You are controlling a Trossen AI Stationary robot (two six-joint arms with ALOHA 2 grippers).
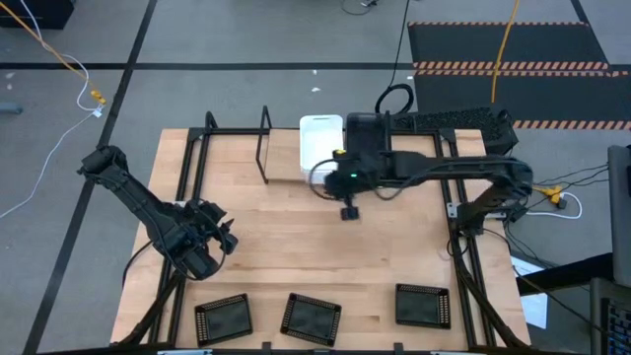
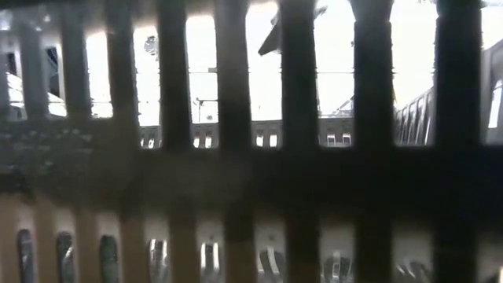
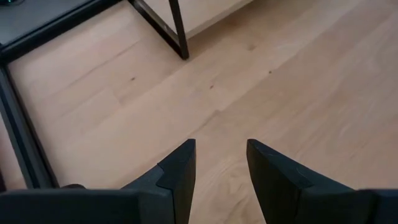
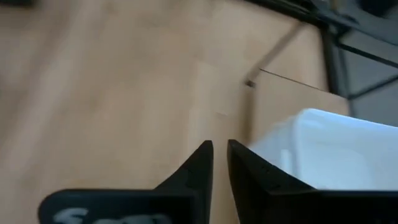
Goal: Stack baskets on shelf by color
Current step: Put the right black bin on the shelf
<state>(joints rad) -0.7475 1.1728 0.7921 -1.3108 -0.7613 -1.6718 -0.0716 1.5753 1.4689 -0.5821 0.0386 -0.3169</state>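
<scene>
So the right gripper [image 4: 220, 163] hangs over the tabletop [image 1: 296, 256] just beside the white basket [image 1: 319, 138] on the shelf [image 1: 281, 163], fingers nearly pressed together, holding nothing. Left gripper [image 3: 221, 165] sits spread apart, empty. Three black trays [image 1: 312, 318] line the near edge.

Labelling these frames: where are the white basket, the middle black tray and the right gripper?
white basket [image 1: 318, 138], high view, its top.
middle black tray [image 1: 311, 318], high view, its gridded centre.
right gripper [image 4: 219, 163], right wrist view, between fingertips.
</scene>
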